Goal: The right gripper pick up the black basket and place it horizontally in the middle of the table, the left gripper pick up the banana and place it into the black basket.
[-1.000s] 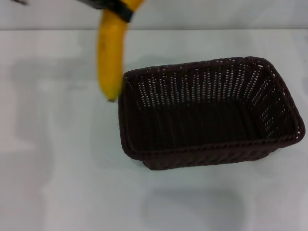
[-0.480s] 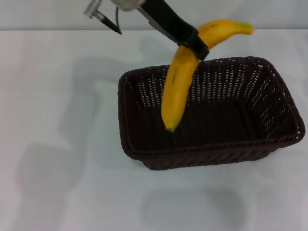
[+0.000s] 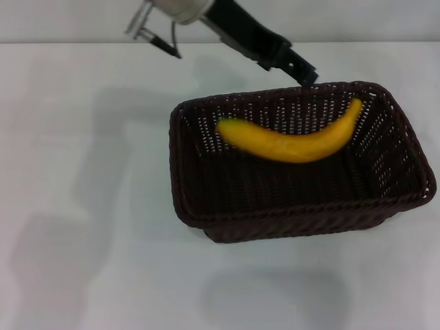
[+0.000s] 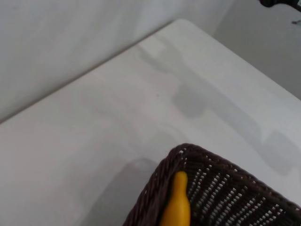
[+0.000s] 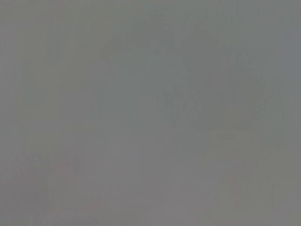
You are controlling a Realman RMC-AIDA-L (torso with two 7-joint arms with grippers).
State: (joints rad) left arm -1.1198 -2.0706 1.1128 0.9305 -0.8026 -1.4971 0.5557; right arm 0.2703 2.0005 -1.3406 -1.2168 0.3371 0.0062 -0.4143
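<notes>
Worktop (image 3: 82, 206): plain white, smooth and flat.
Black basket (image 3: 302, 213): rectangular dark woven wicker with sloping openwork sides and a thick braided rim, standing lengthwise across the middle of the worktop.
Banana (image 3: 292, 143): curved, smooth yellow with a greenish tip, lying along the inside of the black basket, clear of any finger.
Left gripper (image 3: 302, 72): above the far rim of the black basket, black fingers released, holding nothing.
Right gripper: out of sight.
</notes>
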